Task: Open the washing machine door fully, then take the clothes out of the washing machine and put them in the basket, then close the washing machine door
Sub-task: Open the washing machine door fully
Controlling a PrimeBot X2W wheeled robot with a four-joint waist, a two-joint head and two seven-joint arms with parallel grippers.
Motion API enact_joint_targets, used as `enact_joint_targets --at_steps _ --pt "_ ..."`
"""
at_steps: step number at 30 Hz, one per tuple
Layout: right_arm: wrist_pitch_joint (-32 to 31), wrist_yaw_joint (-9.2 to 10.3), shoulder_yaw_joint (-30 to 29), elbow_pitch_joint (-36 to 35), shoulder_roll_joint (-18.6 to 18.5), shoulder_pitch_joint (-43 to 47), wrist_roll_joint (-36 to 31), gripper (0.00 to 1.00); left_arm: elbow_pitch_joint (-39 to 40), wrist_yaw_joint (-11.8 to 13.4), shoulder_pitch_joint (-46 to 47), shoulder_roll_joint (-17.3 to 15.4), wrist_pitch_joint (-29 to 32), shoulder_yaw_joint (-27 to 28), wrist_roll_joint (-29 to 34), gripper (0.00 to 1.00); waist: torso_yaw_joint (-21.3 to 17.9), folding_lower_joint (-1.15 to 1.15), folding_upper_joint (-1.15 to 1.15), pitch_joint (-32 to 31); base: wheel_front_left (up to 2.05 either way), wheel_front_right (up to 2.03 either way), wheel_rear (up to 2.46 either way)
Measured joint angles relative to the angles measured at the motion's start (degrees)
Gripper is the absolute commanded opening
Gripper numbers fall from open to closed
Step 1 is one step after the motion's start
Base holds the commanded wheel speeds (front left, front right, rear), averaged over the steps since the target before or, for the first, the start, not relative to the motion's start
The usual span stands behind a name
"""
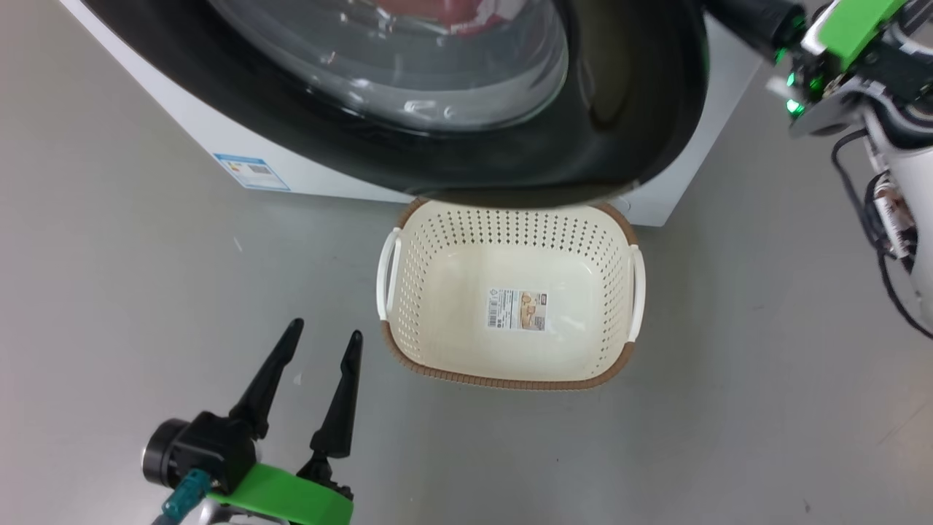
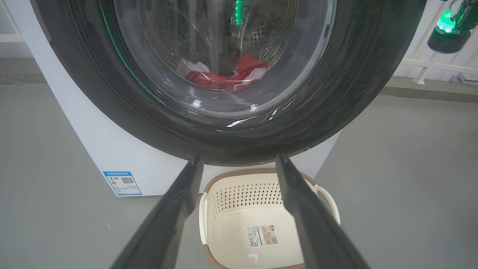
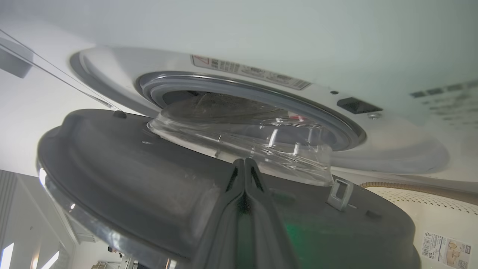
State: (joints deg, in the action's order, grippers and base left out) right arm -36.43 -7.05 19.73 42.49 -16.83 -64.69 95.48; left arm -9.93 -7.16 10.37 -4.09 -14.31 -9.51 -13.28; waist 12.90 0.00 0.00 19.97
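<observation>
Left wrist view shows clothes [image 2: 224,79] inside washing machine [image 2: 104,149].

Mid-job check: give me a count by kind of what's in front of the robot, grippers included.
washing machine: 1
door: 1
basket: 1
heap of red and white clothes, garments not countable apart: 1
grippers: 2, the left gripper and the right gripper
Total: 6
</observation>
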Motion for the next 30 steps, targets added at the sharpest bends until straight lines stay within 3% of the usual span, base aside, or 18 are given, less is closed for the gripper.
enact_joint_targets --at_steps 12,30 --pt "-2.5 0.0 1.9 -2.5 1.3 4.5 0.0 0.0 -0.1 0.0 -1.6 0.3 0.0 0.0 0.1 1.0 -0.1 0.0 0.0 -3.6 0.0 0.0 0.0" --pt "-5.9 0.0 4.4 -15.1 2.9 16.5 0.6 0.0 -0.1 0.0 -4.3 0.4 0.0 0.6 0.8 1.0 -0.4 0.0 0.0 -6.5 0.0 0.0 0.0"
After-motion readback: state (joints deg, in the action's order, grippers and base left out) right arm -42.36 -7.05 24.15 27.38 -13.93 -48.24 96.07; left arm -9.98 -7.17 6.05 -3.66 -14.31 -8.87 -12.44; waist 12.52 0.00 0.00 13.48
